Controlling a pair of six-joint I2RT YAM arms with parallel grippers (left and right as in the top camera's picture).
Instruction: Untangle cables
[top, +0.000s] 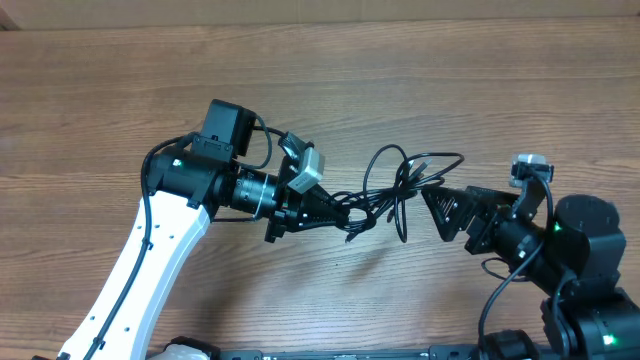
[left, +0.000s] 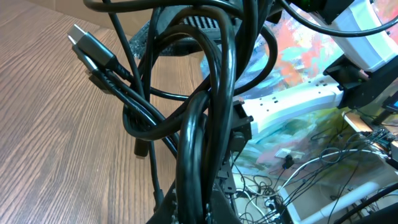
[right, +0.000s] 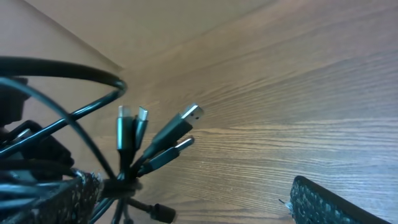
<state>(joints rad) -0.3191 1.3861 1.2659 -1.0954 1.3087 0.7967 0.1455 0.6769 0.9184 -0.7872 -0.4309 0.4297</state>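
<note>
Over a wooden table (top: 300, 80), left tool (top: 345, 212) grips tangled cables (top: 400, 185).

cables (top: 390, 196) | thin, black | tangled looped bundle | plug ends fanned out

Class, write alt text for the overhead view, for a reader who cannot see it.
The left gripper clamps a tangled bundle of black cables over a wooden table. The right gripper stands open at the bundle's other side.

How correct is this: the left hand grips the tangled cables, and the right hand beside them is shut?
One part is wrong: the right hand is open, fingers wide apart in the right wrist view. The left hand does grip the tangled cables.
</note>
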